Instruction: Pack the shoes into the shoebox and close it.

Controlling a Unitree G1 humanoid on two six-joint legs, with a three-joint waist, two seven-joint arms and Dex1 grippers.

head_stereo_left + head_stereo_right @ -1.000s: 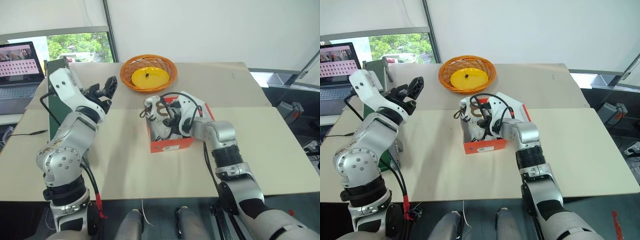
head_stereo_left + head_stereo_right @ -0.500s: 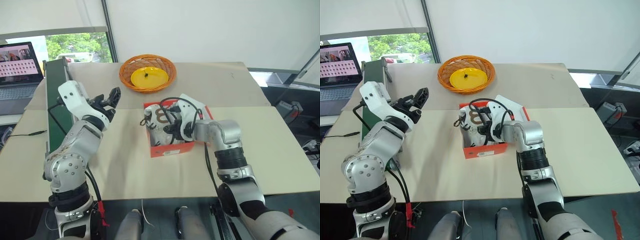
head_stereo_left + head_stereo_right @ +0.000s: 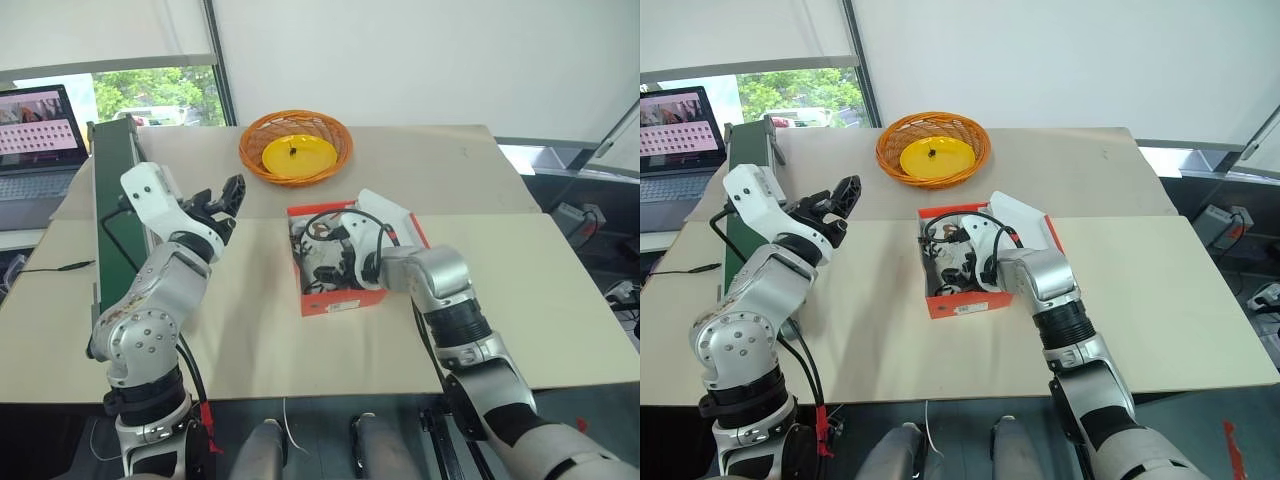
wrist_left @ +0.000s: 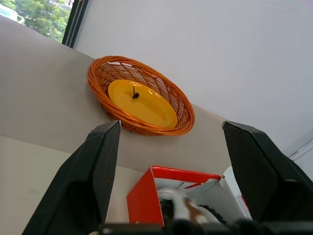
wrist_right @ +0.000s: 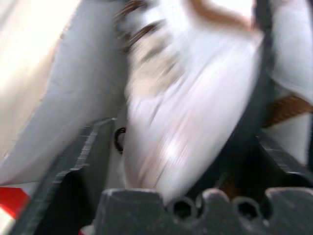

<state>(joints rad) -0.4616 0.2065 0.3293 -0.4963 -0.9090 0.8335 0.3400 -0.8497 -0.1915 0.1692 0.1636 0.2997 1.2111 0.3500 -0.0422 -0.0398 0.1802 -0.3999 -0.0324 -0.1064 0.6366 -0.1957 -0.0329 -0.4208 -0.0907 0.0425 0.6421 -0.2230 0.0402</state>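
Right gripper (image 3: 322, 262) — spread — around a shoe (image 5: 195, 112) inside the shoebox (image 3: 345, 297).

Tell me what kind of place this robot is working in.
Probably a robot test or demo space, not a home: a plain table set against white tent-like walls, an open laptop on a side desk showing rows of images, and staged props, a red shoebox and a wicker basket.

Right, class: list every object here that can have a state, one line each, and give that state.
shoebox: lid open, upright on the table.
shoes: inside the shoebox.
right gripper: open, reaching into the shoebox around a shoe.
left gripper: open, empty, raised above the table.
laptop: lid up, screen lit.
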